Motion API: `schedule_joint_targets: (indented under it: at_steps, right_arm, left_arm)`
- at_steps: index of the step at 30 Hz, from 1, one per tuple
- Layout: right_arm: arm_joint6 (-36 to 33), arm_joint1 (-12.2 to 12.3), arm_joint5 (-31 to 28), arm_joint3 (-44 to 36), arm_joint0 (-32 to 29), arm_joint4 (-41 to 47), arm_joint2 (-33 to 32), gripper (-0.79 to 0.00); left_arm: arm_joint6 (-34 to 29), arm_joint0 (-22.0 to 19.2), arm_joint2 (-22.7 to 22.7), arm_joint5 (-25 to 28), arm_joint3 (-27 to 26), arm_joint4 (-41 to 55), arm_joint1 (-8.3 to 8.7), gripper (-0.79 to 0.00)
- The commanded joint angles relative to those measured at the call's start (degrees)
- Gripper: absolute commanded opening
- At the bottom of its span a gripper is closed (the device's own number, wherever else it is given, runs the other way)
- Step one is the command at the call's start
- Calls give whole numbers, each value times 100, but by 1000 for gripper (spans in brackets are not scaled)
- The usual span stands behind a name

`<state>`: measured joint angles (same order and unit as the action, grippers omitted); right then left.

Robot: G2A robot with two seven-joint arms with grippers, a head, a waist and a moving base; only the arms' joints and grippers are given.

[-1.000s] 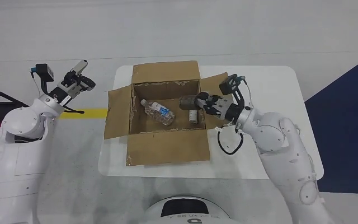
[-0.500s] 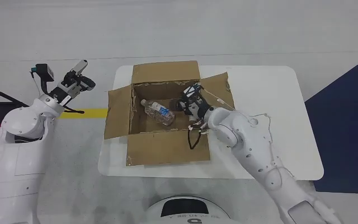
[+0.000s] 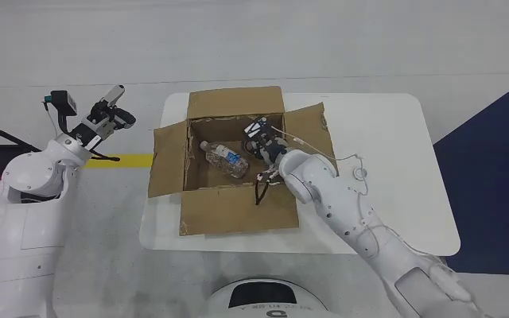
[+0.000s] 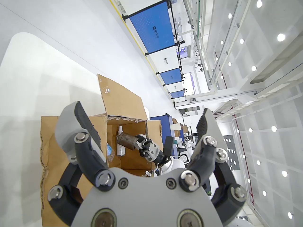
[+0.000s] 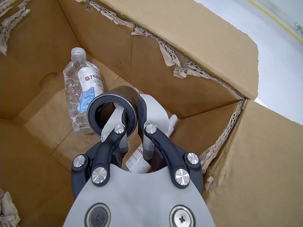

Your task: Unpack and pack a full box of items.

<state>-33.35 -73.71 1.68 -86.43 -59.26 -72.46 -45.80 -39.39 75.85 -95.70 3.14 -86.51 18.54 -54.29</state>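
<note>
- Table [image 3: 382, 159]: white, bears the one box. Unmoved.
- Box [image 3: 235, 103]: cardboard, all four flaps open, edges torn. It sits where it did a second ago.
- Right arm [image 3: 334, 191]: a second ago its wrist lay over the box's right flap. It has since swung in across that flap.
- Right gripper [image 5: 132, 106]: now reaches inside the box towards the far wall, down at the floor.
- Left gripper [image 4: 142, 116]: raised off the table beyond the left flap, jaws spread wide, nothing between them. No change.
- Bottle [image 3: 225, 158]: clear plastic, on its side on the box floor, left of centre. Unmoved.
- Spray [image 5: 137, 157]: small, white, lying on the floor. The right gripper has come over it.
- Ring [image 5: 118, 90]: dark metal sleeve, pinched by the right gripper with one finger through the bore and the other on the outer wall. It has travelled with the gripper and is just beside the bottle, down at the floor.
- Status: one item is in hand and two lie loose. Judged a set-down under way; the ring is going in.
</note>
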Motion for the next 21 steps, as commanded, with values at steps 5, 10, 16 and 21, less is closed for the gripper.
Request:
schedule_joint_targets:
  at_steps: [5,10,16,21]
  right_arm:
    - [7,-34,9,-8,7,-82,-58,-514]
    - [547,22,-227,-448,-179,56,-437,-453]
    - [1025,354,-1394,-1728,-1181,1213,-2181,-431]
    - [1082,576,-2140,-2194,-2107,2113,-3830,-413]
  left_arm:
    - [0,-1,0,0,0,0,0,0]
    - [0,-1,0,0,0,0,0,0]
    - [0,-1,0,0,0,0,0,0]
    - [0,-1,0,0,0,0,0,0]
